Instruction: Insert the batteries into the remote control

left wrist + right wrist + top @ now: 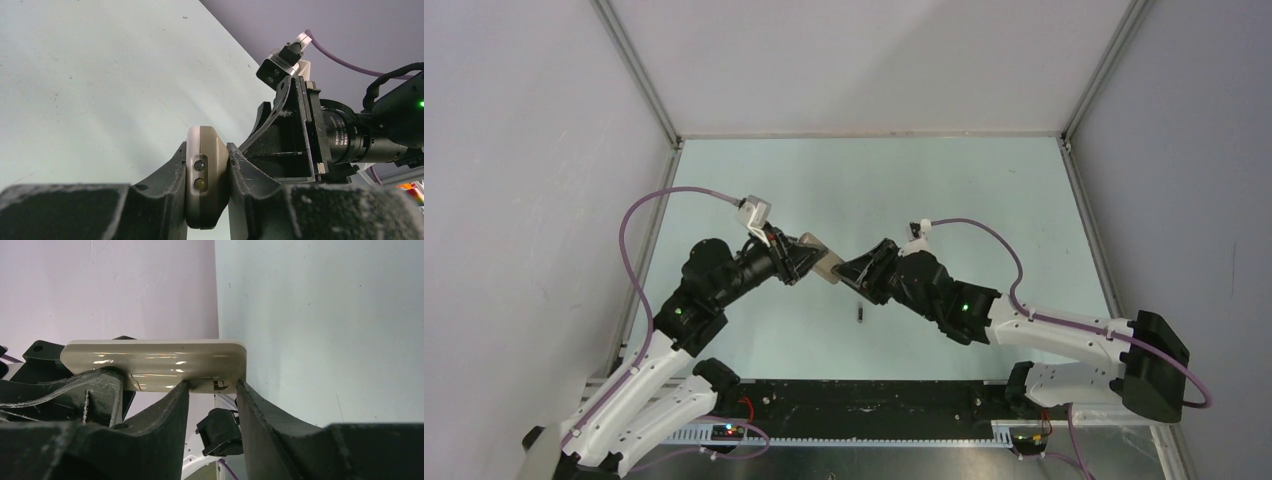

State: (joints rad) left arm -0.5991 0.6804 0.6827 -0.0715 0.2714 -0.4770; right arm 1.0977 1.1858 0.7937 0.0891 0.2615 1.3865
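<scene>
My left gripper (809, 262) is shut on the remote control (822, 257) and holds it above the middle of the table. In the left wrist view the remote control (205, 175) stands edge-on between the fingers, its end with two small round lenses facing the camera. My right gripper (849, 272) meets it from the right. In the right wrist view the remote control (155, 362) shows its plain beige back, with my right gripper (211, 385) open and both fingertips against the end that has a small latch notch. One dark battery (861, 315) lies on the table below.
The pale green table (984, 200) is walled by grey panels on the left, back and right. A black rail (874, 400) runs along the near edge between the arm bases. Purple cables loop from both wrists.
</scene>
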